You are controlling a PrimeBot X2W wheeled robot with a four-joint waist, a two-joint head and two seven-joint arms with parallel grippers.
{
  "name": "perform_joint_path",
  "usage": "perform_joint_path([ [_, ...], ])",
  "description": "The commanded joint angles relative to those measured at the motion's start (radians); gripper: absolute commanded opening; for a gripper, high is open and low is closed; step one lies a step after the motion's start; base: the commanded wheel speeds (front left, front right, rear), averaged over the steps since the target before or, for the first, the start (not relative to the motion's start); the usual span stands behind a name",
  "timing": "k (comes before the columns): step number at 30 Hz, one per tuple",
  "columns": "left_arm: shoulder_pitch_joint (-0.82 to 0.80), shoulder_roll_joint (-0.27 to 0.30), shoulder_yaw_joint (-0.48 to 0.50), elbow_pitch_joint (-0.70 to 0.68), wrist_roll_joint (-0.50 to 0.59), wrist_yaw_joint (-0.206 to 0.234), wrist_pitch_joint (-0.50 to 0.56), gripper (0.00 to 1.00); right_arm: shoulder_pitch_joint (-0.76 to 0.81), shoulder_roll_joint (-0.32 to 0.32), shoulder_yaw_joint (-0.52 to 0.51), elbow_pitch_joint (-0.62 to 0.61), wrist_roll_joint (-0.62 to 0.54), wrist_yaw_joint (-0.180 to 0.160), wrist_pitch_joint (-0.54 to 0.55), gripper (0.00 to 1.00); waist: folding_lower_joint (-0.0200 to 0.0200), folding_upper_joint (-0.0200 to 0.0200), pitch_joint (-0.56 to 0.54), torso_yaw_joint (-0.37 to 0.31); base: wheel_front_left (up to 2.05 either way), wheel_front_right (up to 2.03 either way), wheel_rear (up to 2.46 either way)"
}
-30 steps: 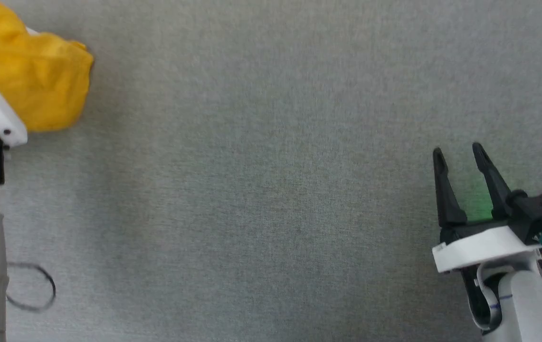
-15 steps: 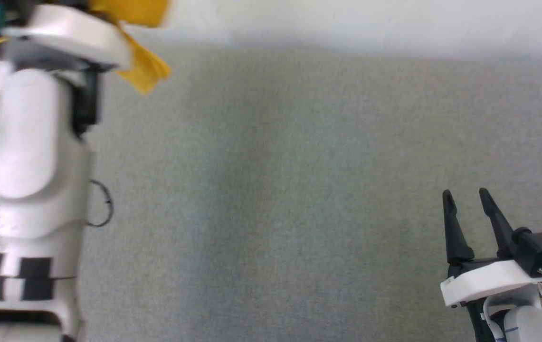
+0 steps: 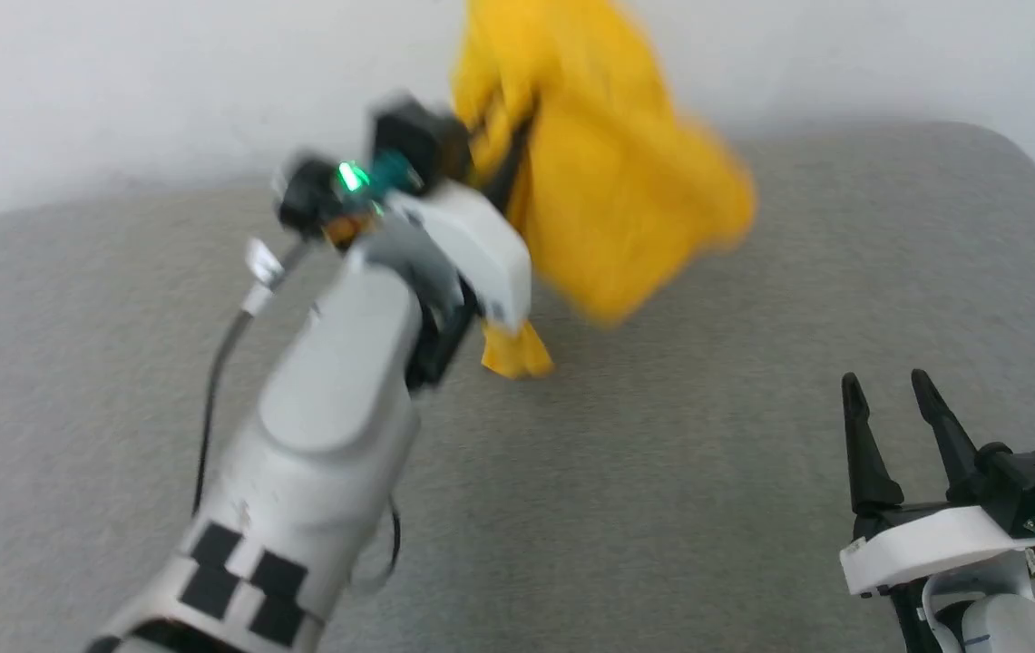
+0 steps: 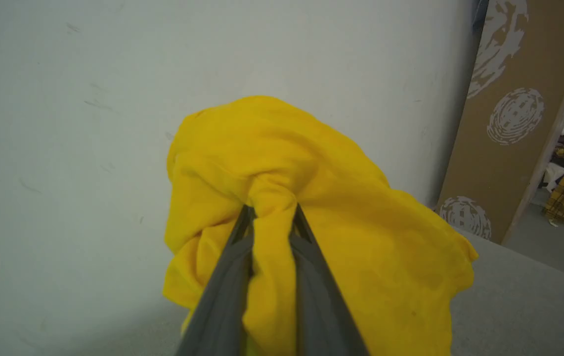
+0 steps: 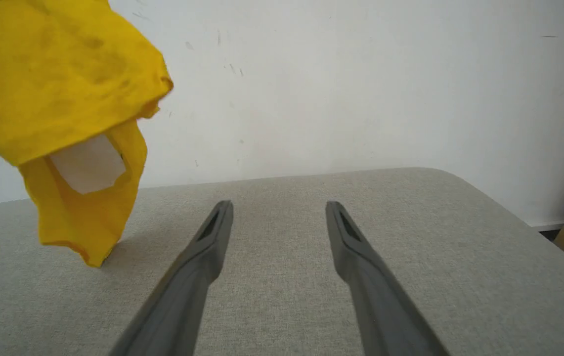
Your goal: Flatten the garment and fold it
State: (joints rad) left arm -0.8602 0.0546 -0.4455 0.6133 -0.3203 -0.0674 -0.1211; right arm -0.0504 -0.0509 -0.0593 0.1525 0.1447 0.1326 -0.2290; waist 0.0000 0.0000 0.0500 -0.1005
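1. The right end effector (image 3: 884, 381) is seen at the lower right of the head view, over the bench (image 3: 662, 508). Its two fingers are spread wide and nothing is held between them.
2. The bench is covered in grey fabric, and a rounded far corner is shown in the right wrist view.
3. The left arm (image 3: 327, 426) is stretched up the head view from the lower left towards the far edge of the bench.
4. The left end effector (image 4: 272, 207) is nearly pressed together, and a bunched fold of the garment (image 4: 361, 222) is pinched between its fingers (image 4: 230, 287).
5. The garment is held raised over the far part of the bench. It is crumpled, with plain yellow cloth draped around and below the fingers, and it is blurred in the head view.
6. In the right wrist view its lowest corner is seen hanging down to the bench surface; whether it touches cannot be told.
7. A white wall (image 5: 361, 74) is seen behind the bench.
8. A brown board (image 4: 514, 123) with pale round prints is seen beside the wall, at the right of the left wrist view.
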Motion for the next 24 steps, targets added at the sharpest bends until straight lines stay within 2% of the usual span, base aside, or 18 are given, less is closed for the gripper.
perform_joint_path([
  [1,0.039,-0.003,-0.041,0.033,-0.024,-0.011,0.036,0.00,0.014,0.001,0.002,-0.004,0.007,-0.002,0.003,1.00,0.0000,0.0000,-0.008,-0.095,0.00,0.00,0.00],
  [9,0.205,-0.004,-0.297,0.161,-0.265,-0.046,0.429,0.00,0.017,0.001,0.018,0.000,0.013,-0.002,0.005,1.00,0.0000,0.0000,0.000,-0.157,0.00,0.00,0.00],
  [11,0.226,-0.004,-0.340,0.180,-0.293,-0.050,0.499,0.00,0.020,0.001,0.018,0.000,0.014,-0.002,0.005,1.00,0.0000,0.0000,0.003,-0.158,0.00,0.00,0.00],
  [12,0.233,-0.004,-0.353,0.186,-0.304,-0.052,0.517,0.04,0.021,0.001,0.017,0.000,0.014,-0.002,0.005,1.00,0.0000,0.0000,0.004,-0.156,0.00,0.00,0.00],
  [13,0.238,-0.004,-0.365,0.189,-0.313,-0.053,0.528,0.43,0.022,0.001,0.016,-0.001,0.015,-0.002,0.006,1.00,0.0000,0.0000,0.005,-0.152,0.00,0.00,0.00],
  [14,0.242,-0.004,-0.373,0.189,-0.322,-0.053,0.531,0.96,0.023,0.001,0.015,-0.001,0.015,-0.002,0.007,1.00,0.0000,0.0000,0.006,-0.147,0.00,0.00,0.00],
  [15,0.243,-0.004,-0.377,0.186,-0.330,-0.054,0.525,1.00,0.024,0.001,0.014,-0.002,0.015,-0.002,0.008,1.00,0.0000,0.0000,0.007,-0.140,0.00,0.00,0.00],
  [17,0.242,-0.004,-0.378,0.180,-0.334,-0.050,0.507,1.00,0.024,0.001,0.015,-0.003,0.014,-0.002,0.010,1.00,0.0000,0.0000,0.007,-0.134,0.00,0.00,0.00],
  [19,0.240,-0.004,-0.368,0.163,-0.340,-0.036,0.446,1.00,0.025,0.001,0.019,-0.005,0.013,-0.002,0.013,1.00,0.0000,0.0000,0.005,-0.119,0.00,0.00,0.00],
  [24,0.248,0.000,-0.291,0.085,-0.337,0.017,0.166,1.00,0.031,0.001,0.023,-0.014,0.012,-0.002,0.018,1.00,0.0000,0.0000,-0.003,-0.076,0.00,0.00,0.00],
])
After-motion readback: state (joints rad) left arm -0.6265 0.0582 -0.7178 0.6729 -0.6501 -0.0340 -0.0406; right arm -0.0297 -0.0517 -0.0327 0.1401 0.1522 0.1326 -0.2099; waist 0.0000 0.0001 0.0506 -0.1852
